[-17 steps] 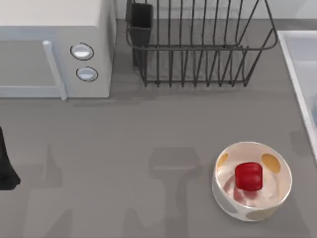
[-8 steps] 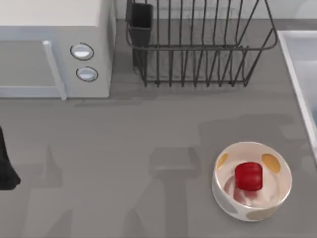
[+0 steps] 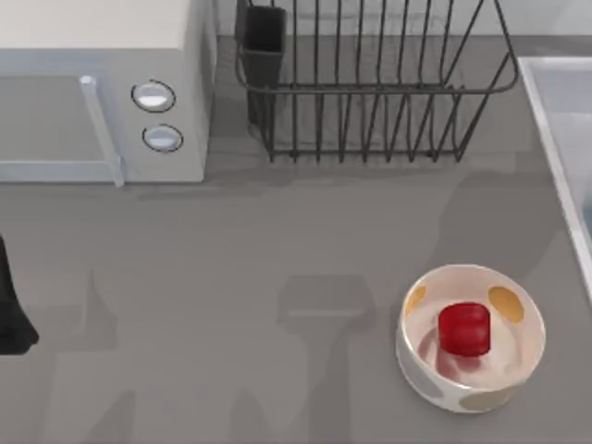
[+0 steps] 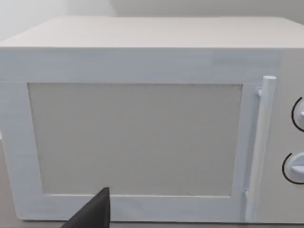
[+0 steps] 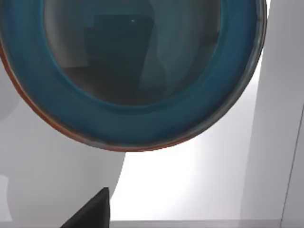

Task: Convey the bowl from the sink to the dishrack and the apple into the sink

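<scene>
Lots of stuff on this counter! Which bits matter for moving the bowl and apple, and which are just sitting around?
Part of the job:
- bowl, teal with an orange-red rim, lying in the sink
- sink, at the table's right edge
- dishrack, at the back
- apple, red, resting inside the spotted bowl

Just lying about:
- spotted bowl, cream-white
- microwave, back left
</scene>
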Tool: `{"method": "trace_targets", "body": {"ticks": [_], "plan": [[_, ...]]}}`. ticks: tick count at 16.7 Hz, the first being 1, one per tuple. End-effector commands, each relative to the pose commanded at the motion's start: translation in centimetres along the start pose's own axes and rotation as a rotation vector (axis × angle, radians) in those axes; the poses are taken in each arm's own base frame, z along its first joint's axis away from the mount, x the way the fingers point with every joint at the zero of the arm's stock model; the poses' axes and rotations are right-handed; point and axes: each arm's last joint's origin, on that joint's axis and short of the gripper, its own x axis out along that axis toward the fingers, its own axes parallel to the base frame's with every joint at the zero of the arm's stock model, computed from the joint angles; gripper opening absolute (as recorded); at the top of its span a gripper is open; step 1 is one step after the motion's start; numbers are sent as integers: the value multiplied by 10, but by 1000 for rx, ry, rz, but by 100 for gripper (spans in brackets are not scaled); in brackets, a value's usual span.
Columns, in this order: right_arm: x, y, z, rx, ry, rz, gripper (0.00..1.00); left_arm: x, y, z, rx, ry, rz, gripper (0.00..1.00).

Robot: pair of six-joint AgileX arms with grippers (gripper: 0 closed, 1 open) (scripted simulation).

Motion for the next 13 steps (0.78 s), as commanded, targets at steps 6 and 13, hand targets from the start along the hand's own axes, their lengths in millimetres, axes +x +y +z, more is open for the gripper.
{"method": "trace_targets", "body": {"ticks": [6,13], "plan": [[21,-31,24,29,-52,45,100,0,0,0,0,0,0,100],[23,-30,26,26,-56,46,100,0,0,0,0,0,0,100]]}}
